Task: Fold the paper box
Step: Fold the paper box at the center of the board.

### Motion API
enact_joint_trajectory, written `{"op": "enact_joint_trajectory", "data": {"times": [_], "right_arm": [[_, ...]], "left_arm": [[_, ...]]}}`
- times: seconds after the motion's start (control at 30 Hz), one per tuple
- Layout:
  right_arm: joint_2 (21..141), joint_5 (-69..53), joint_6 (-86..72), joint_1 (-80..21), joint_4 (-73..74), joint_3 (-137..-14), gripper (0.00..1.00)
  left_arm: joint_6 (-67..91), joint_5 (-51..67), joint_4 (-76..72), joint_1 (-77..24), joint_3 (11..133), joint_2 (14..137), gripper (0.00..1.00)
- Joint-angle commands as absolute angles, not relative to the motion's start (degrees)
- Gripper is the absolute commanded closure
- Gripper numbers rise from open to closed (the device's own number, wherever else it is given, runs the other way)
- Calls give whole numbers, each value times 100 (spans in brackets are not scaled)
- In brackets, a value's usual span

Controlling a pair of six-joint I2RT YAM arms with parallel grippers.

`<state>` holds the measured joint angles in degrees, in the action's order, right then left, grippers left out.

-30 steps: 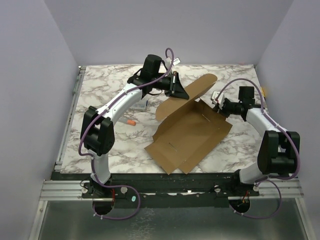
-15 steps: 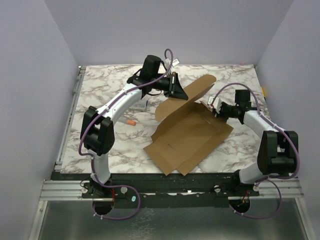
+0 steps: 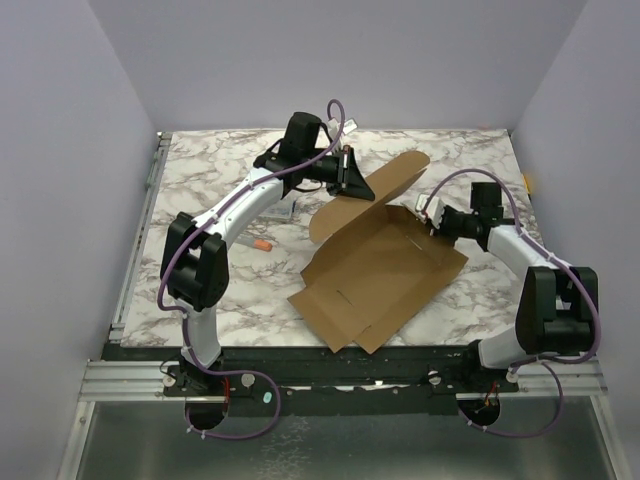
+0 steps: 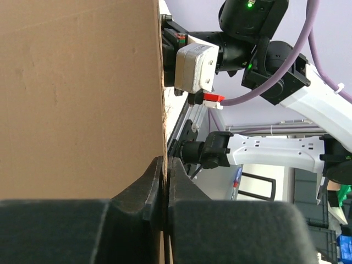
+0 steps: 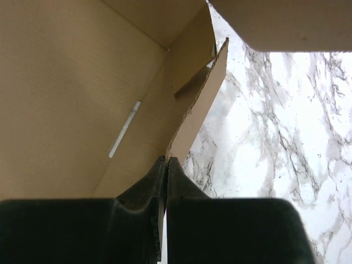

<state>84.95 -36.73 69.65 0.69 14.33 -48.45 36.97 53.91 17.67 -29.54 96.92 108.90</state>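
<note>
Finds the paper box [image 3: 375, 270] on the middle of the surface [image 3: 470, 160], only partly formed, far walls raised and near flaps lying flat; notes left tool [image 4: 165, 165] pinched on its tall rear flap, right tool [image 5: 166, 162] pinched on its right wall edge; judges most folds outstanding.

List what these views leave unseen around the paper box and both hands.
- Top view: the left hand itself hides its fingertips' hold on the paper box flap.
- Top view: the right hand shows too small to judge its grip.
- Left wrist view: cardboard fills the left side, hiding whatever lies beyond.
- Right wrist view: the box runs past the top and left edges.
- Top view: the orange object is too small to identify.
</note>
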Motion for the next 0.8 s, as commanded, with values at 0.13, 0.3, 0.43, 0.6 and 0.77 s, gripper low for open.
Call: {"op": "enact_joint_trajectory", "data": {"times": [0.13, 0.3, 0.43, 0.6, 0.77], "right_arm": [[8139, -3819, 6521, 0, 1200, -4862, 97], [7864, -4093, 6696, -116, 1590, -4976, 97], [7881, -4075, 6879, -218, 1825, -5016, 97], [8085, -3748, 7202, -428, 2067, -4922, 96], [8263, -3346, 7255, -456, 2081, -4944, 96]], "left_arm": [[3831, 5392, 1617, -2958, 10150, 10769, 100], [3875, 5239, 1613, -2953, 10216, 10796, 100], [3884, 5114, 1604, -2958, 10326, 10849, 100], [3918, 4991, 1603, -2956, 10498, 10896, 100], [3913, 4975, 1606, -2958, 10505, 10899, 100]]}}
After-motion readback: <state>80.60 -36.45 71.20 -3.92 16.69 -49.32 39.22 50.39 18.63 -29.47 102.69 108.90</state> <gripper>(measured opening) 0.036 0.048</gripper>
